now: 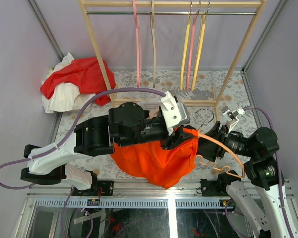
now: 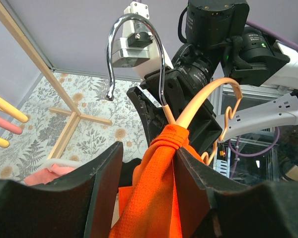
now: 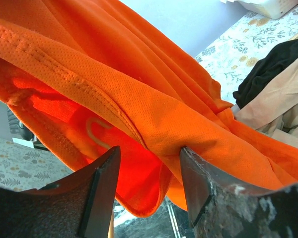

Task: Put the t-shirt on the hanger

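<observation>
Left pincer (image 2: 149, 148) pinches a bunched fold of the bright orange mesh-knit t-shirt (image 1: 154, 158), which sags in soft folds over the table's (image 1: 164, 82) near edge. The cloth is gathered at the neck of the thin peach hanger (image 2: 198, 100), under its curved silver hook (image 2: 161, 74). Right pincer (image 3: 149, 148) straddles a stitched hem; whether it grips is unclear.
</observation>
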`<state>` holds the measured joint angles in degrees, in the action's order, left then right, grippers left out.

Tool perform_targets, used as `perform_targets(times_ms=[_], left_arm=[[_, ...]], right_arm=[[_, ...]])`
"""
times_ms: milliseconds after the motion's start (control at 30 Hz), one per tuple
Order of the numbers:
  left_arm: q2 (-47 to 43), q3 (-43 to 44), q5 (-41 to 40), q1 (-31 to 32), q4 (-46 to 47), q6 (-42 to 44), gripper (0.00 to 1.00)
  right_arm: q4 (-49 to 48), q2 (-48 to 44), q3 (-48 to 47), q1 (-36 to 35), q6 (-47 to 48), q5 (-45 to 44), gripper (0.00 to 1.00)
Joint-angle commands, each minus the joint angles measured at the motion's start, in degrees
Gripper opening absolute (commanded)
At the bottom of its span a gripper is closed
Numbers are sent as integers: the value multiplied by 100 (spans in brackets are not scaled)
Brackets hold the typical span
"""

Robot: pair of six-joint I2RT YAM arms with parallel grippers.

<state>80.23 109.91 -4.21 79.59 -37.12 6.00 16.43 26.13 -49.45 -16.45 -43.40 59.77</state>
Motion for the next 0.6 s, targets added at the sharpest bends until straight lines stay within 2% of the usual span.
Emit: perform_targets(times_ms=[0, 300, 467, 533, 567], left_arm=[[189, 314, 393, -60, 966, -53, 0], [485, 423, 884, -234, 1364, -203, 0], [575, 332, 1177, -318, 1703, -364, 0], [626, 328, 1291, -336, 1801, -418, 0], [639, 334, 1317, -346, 1836, -434, 0]], right_arm=[[-354, 173, 90, 10, -61, 263, 59], [244, 414, 68, 9, 572, -3, 59], [205, 528, 86, 10, 650, -60, 60], [242, 591, 101, 10, 721, -131, 57], [298, 630, 102, 6, 774, -203, 52]])
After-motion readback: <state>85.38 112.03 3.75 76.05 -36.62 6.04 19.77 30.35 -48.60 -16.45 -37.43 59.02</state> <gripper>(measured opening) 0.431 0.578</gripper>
